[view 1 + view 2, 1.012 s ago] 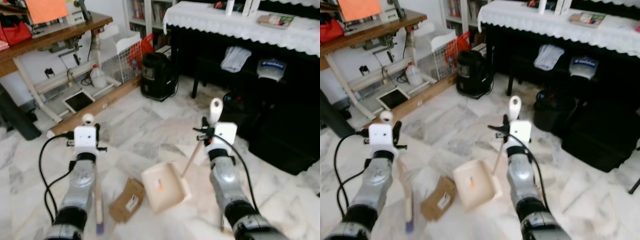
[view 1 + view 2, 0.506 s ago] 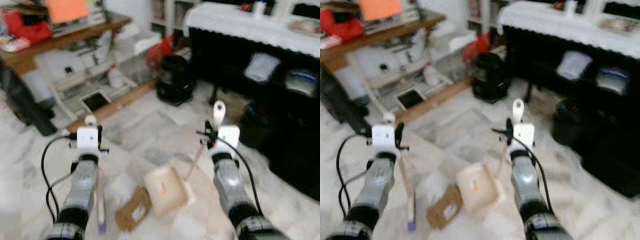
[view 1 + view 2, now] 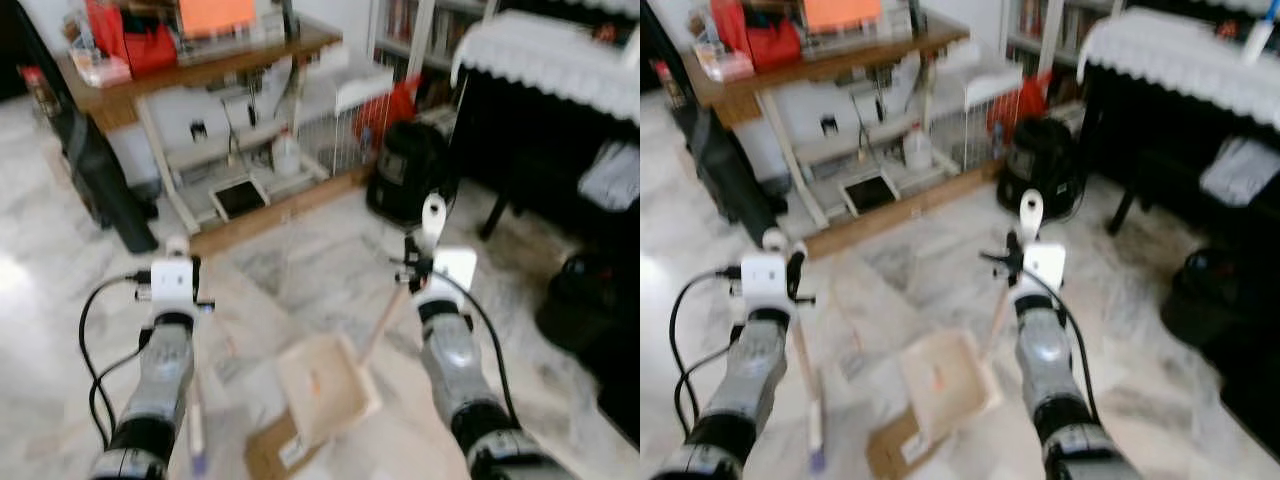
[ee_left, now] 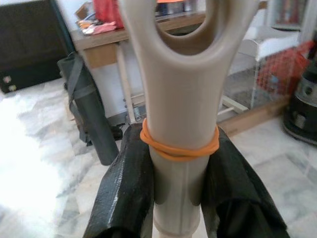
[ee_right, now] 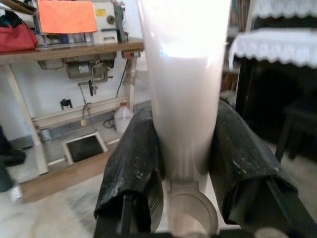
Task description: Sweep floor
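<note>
Left gripper (image 4: 176, 198) jaws pinch the broom handle (image 4: 181, 124), orange rubber band (image 4: 179, 147) around it. Right gripper (image 5: 185, 163) jaws clamp the dustpan handle (image 5: 184, 74). Dustpan (image 3: 320, 385) rests on marble floor (image 3: 300, 270) between arms, cardboard scrap (image 3: 285, 452) near it. Wooden tabletop (image 3: 200, 65) far left.

No text, brand, number or sign can be read. The orange sheet (image 5: 67, 16) on the worktop (image 5: 74, 49) is blank. The pale machine (image 5: 110, 22) beside it bears a small yellow sticker, too small to read. The cardboard (image 3: 282, 455) on the floor has a white label, and the dustpan (image 3: 322, 385) an orange mark; both are blurred.
</note>
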You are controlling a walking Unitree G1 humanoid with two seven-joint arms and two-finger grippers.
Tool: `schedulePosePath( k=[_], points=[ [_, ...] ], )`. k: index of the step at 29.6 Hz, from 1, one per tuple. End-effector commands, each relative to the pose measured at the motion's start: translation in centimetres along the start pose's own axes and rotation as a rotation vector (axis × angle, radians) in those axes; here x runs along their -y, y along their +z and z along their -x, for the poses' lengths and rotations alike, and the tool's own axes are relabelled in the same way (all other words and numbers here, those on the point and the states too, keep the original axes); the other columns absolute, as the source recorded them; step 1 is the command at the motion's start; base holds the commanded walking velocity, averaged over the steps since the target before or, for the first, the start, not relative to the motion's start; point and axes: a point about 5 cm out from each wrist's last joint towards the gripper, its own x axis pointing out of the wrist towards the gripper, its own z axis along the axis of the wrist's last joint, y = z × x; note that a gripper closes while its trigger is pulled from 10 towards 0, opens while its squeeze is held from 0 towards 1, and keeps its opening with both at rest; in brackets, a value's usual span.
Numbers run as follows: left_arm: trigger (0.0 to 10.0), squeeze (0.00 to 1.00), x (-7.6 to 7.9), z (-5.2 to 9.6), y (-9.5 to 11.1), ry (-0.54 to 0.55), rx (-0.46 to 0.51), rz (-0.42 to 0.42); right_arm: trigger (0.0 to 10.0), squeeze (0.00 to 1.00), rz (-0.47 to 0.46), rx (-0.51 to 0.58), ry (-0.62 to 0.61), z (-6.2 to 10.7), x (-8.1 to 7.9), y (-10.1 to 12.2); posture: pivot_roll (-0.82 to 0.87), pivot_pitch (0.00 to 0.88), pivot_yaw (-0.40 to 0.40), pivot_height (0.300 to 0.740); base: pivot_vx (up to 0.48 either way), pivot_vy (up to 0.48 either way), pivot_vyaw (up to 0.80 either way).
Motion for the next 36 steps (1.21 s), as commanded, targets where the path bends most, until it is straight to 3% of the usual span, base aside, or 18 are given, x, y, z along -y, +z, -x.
schedulePosePath(
  k=[1,15,24,36],
  points=[
    [10.0,0.0,-1.0,-0.3,0.6,0.023,0.036,-0.024,10.0,0.0,-0.034,0.079,0.024,-0.7,-1.3,1.5,0.02,0.0,0.018,0.74,0.0,0.0,0.0],
    [10.0,0.0,-1.0,0.2,-0.2,0.013,-0.005,-0.031,10.0,0.0,0.044,0.017,-0.029,-0.4,0.1,0.5,0.02,0.0,0.017,0.74,0.0,0.0,0.0],
    [10.0,0.0,-0.9,0.9,-0.8,-0.006,-0.024,-0.031,10.0,0.0,0.103,-0.036,-0.072,0.6,1.1,-0.9,0.02,0.0,0.021,0.74,0.0,0.0,0.0],
    [10.0,0.0,-1.1,0.8,-0.7,-0.007,-0.022,-0.031,10.0,0.0,0.135,0.114,-0.216,0.1,3.6,1.6,0.0,0.0,0.024,0.74,0.0,0.0,0.0]
  ],
)
